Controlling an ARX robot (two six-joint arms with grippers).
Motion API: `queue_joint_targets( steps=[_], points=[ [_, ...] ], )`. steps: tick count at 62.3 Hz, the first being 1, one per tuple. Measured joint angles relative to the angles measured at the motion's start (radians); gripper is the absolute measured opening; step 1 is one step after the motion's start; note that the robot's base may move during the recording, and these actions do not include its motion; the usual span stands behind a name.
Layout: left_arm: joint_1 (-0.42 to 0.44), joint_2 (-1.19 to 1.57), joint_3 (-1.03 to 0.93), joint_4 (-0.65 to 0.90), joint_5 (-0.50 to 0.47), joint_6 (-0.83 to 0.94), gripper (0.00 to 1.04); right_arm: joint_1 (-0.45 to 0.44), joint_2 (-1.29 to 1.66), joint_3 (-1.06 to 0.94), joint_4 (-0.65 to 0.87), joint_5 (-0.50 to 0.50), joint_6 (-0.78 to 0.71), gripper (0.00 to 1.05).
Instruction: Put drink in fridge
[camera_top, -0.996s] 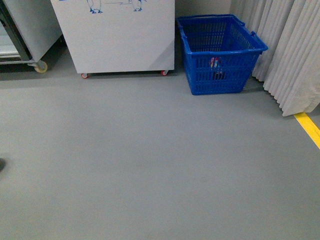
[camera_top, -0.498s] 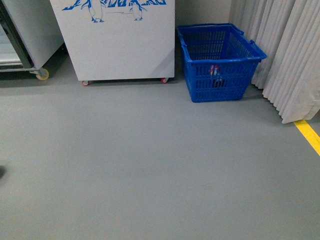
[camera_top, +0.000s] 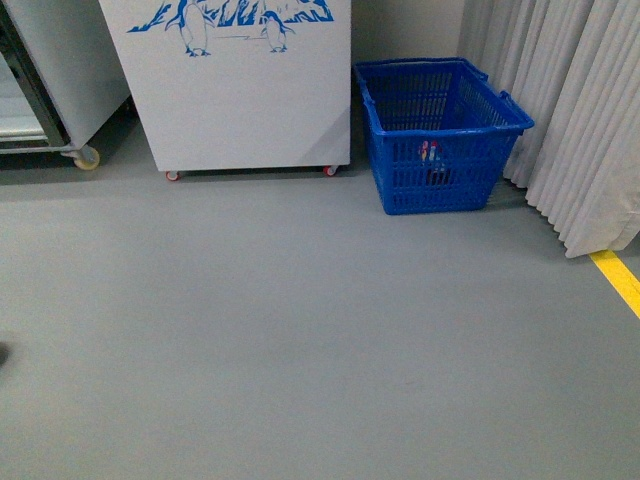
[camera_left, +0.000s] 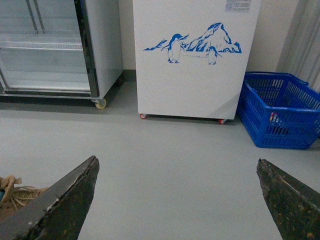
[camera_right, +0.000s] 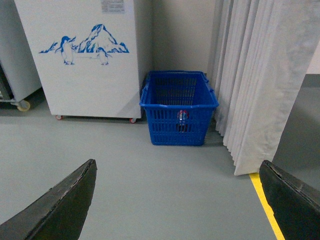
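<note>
- Drink (camera_top: 431, 153) sits inside the blue basket (camera_top: 440, 195) beside the fridge (camera_top: 245, 95); the approach step is in hand, I judge.
- Left fingers (camera_left: 62, 200) and right fingers (camera_right: 60, 202) are spread wide and empty; next comes closing in and reaching down.

Grey floor (camera_top: 300, 330), pale pleated curtain (camera_top: 580, 110), yellow floor line (camera_top: 620, 280)

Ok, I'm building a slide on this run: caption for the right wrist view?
Open right gripper faces the drink in a blue basket beside the penguin-decorated fridge.
</note>
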Motion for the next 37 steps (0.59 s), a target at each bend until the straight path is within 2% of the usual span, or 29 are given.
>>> queue_joint_targets(
  steps=[37],
  points=[
    [0.000, 0.000, 0.000, 0.000, 0.000, 0.000, 0.97, 0.000, 0.000, 0.000, 0.000, 0.002, 0.000, 0.97]
  ],
)
